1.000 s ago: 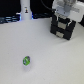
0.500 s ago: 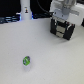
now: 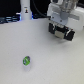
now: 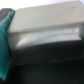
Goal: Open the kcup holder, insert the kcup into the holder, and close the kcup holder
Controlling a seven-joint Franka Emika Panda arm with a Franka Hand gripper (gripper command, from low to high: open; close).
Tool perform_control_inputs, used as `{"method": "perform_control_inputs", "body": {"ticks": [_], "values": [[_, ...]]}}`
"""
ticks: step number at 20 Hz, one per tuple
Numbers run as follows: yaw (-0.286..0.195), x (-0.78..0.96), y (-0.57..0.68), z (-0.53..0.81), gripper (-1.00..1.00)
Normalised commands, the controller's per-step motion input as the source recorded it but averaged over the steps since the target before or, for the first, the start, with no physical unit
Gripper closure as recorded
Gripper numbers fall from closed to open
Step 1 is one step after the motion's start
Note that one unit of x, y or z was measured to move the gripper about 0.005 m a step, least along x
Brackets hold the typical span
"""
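A pale, almost white tabletop [image 3: 30, 45] fills most of the exterior view, smooth and bare apart from a soft shadow beside the kcup [image 3: 26, 61], which sits alone near the front of the surface, a small green and blue pod. Well apart from it, toward the exterior view's right and farther back, the kcup holder [image 3: 62, 32] shows as a dark boxy shape, largely covered by the white arm and its gripper [image 3: 61, 24], which hangs right at the holder (whether the fingers are parted or closed cannot be told, the picture is too blurred). Behind the table the room is dark, with a tall white column standing at the back edge. The wrist view gives only blurred grey and black bands with a teal patch [image 4: 5, 40] at one side.
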Motion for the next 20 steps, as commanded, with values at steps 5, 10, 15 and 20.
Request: {"method": "perform_control_inputs", "body": {"ticks": [5,10,15,20], "values": [[-0.082,0.9,-0.36,0.14,1.0],[-0.077,0.85,-0.47,0.09,1.0],[-0.07,0.79,-0.48,0.1,1.0],[-0.072,0.13,-0.22,0.14,-1.0]]}}
